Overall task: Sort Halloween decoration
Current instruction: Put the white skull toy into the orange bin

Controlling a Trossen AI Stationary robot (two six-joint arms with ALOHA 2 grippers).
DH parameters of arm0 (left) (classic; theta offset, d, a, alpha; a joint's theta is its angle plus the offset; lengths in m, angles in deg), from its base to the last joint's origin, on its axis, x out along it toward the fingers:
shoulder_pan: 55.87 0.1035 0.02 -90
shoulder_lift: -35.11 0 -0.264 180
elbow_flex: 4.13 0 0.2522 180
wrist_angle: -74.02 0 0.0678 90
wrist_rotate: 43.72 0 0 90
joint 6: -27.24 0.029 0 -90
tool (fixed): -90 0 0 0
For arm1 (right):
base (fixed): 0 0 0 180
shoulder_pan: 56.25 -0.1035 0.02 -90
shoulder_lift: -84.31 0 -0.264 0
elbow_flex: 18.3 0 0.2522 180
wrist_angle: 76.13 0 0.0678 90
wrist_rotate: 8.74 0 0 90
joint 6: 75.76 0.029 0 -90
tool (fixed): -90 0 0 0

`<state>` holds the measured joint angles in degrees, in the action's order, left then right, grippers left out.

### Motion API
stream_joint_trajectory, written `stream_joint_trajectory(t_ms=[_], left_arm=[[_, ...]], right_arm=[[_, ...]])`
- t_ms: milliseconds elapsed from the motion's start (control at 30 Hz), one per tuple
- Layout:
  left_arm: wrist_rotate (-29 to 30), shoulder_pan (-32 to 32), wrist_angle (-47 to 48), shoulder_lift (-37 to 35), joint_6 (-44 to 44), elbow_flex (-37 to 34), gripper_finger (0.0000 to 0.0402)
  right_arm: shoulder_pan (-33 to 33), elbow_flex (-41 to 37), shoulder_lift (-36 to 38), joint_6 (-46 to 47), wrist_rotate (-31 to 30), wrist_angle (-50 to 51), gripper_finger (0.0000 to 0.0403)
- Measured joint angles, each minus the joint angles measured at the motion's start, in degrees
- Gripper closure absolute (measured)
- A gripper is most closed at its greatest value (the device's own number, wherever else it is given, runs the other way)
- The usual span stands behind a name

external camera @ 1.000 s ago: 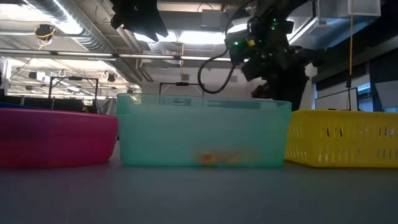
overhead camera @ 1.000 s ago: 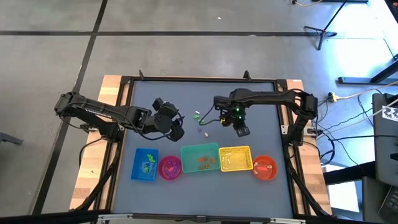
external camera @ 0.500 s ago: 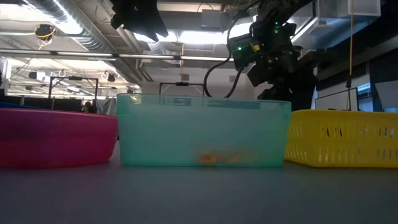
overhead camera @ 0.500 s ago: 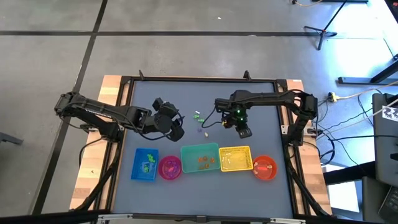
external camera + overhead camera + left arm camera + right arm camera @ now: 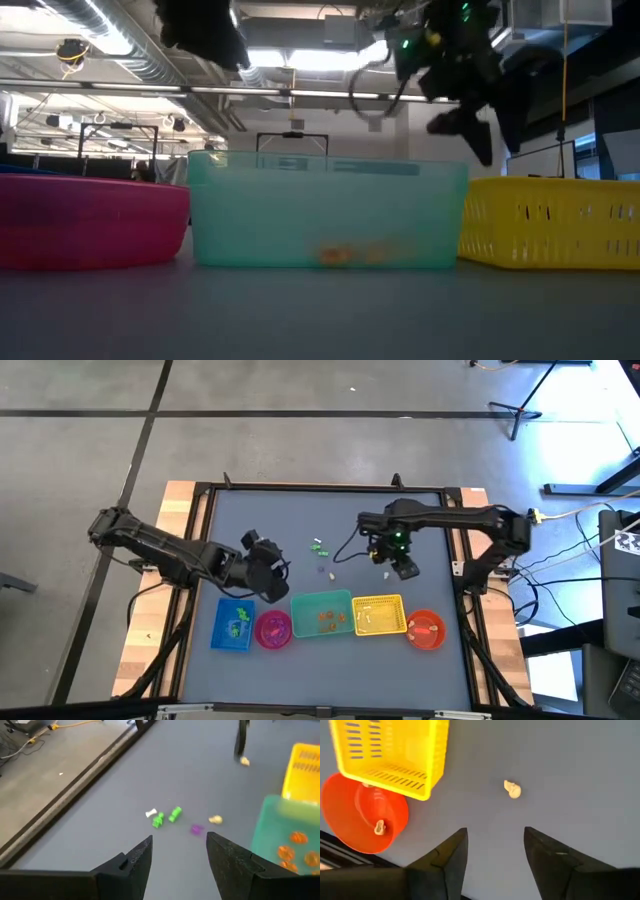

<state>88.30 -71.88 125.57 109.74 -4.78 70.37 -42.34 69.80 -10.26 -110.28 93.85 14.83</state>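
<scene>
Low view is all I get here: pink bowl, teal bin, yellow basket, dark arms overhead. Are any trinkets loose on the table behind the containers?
Observer: Yes, a small cluster of green, white and purple trinkets lies on the mat beyond the teal bin.
Operator: Is the right gripper carrying one?
Observer: No. The right gripper is open and empty, with a cream trinket on the mat ahead of it.
Operator: And the left?
Observer: The left gripper is open and empty, facing the cluster.

Two dark jointed arms, black cable looping off the right arm (image 5: 440,518), green lights near its wrist.
</scene>
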Motion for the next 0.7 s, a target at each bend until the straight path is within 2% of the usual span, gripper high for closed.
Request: stream_joint_trajectory(t_ms=[133,300,433,567,700], left_arm=[[0.49,-3.41,-0.49,-0.11,-4.48,-2.8,0.023],[2.31,-5.69,-2.09,-0.07,-9.01,-7.3,0.023],[3.83,-5.26,-7.1,0.0,-9.47,-11.27,0.023],[2.93,-2.79,-14.67,-0.07,-9.46,-14.12,0.023],[-1.03,0.0,-21.87,-0.07,-6.26,-15.55,0.023]], right_arm=[[-0.01,-2.94,6.28,2.78,0.04,-3.36,0.0223],[-0.02,-15.03,16.31,5.9,-0.4,-12.88,0.0225],[-0.02,-24.46,23.38,5.91,-3.03,-24.17,0.0225],[-0.02,-29.07,25.89,4.09,-3.58,-30.69,0.0223],[-0.02,-30.53,25.08,3.32,-3.02,-34.13,0.022]])
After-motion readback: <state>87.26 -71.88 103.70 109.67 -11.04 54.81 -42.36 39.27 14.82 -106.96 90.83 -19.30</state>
